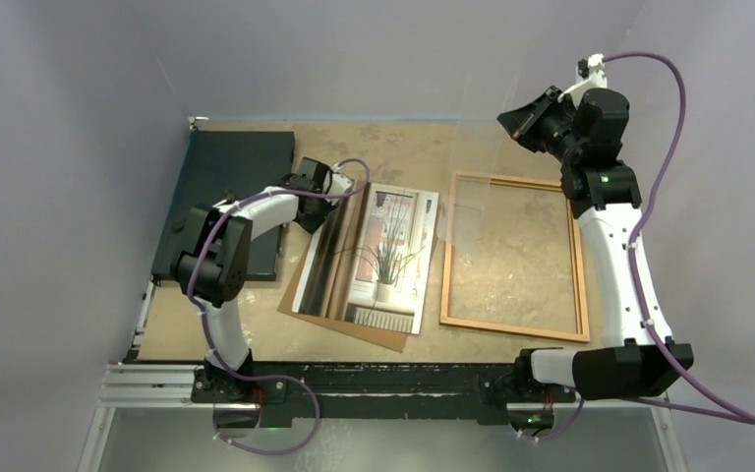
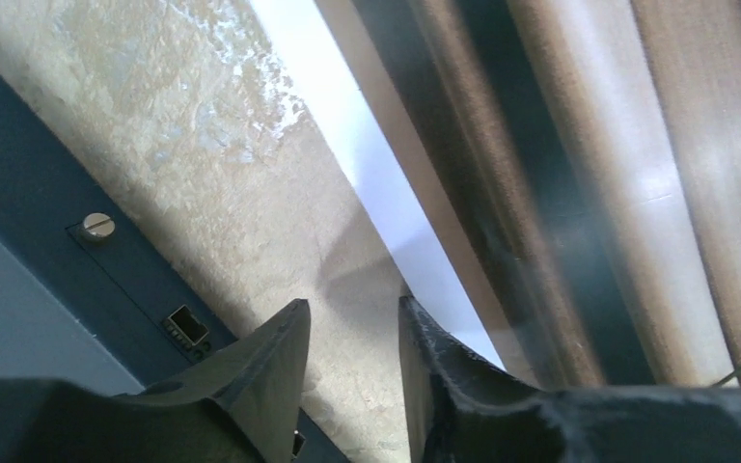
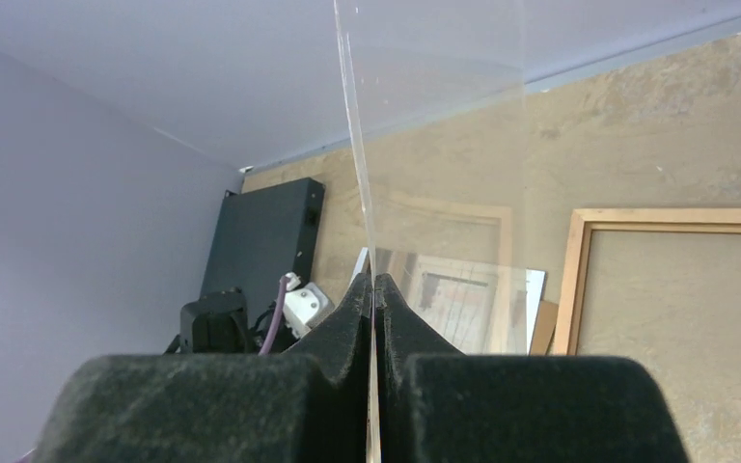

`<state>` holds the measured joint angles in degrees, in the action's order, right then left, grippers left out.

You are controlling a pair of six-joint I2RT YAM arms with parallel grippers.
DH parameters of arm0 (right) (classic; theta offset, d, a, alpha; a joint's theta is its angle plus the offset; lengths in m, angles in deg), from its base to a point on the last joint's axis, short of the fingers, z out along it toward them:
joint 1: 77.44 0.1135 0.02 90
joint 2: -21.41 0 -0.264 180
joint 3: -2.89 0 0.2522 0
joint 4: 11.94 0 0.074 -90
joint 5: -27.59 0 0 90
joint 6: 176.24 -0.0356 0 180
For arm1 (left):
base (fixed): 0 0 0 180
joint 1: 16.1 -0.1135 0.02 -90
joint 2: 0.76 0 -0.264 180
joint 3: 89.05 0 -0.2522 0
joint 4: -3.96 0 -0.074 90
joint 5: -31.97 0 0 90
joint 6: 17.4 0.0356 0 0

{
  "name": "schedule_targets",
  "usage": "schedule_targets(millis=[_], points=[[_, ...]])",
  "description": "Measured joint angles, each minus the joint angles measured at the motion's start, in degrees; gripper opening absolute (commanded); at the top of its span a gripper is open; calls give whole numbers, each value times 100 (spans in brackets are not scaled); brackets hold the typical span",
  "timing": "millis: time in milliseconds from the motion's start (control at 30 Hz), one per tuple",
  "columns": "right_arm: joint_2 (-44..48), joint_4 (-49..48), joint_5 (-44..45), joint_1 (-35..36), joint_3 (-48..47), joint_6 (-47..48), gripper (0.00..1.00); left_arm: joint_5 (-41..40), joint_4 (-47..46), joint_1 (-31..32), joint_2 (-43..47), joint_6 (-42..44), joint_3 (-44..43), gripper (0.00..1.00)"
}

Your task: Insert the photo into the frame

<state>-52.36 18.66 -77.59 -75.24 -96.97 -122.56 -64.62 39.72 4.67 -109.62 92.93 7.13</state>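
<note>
Right fingers [image 3: 347, 318] clamp glass pane [image 3: 434, 125]; left fingers [image 2: 270, 367] apart beside photo [image 1: 383, 256], outside frame [image 1: 511, 330].

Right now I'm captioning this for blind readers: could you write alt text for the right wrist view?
The right gripper is shut on the edge of a clear glass pane, held upright, edge-on to the camera. Beyond, on the table, lie the frame at right, the photo mid-view and a dark box at left.

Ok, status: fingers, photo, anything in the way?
Left fingers open at edge of paper plant photo. Right fingers shut on clear glass pane, held up. Photo lies on brown backing board; orange-brown wooden frame empty.
</note>
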Motion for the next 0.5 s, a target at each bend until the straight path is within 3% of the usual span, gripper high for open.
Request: schedule_targets(millis=[33,67,100,167,500], points=[[0,90,57,0,-57,42,0,17,39,0,0,-24,-37,48],[0,136,81,0,-90,63,0,57,83,0,0,-26,-66,65],[0,227,116,0,-136,101,0,66,186,4,2,-48,-116,73],[0,358,125,0,-188,133,0,90,396,-4,2,-85,-267,83],[-9,-55,-737,2,-205,-269,0,1156,1410,-7,118,-667,-1770,94]])
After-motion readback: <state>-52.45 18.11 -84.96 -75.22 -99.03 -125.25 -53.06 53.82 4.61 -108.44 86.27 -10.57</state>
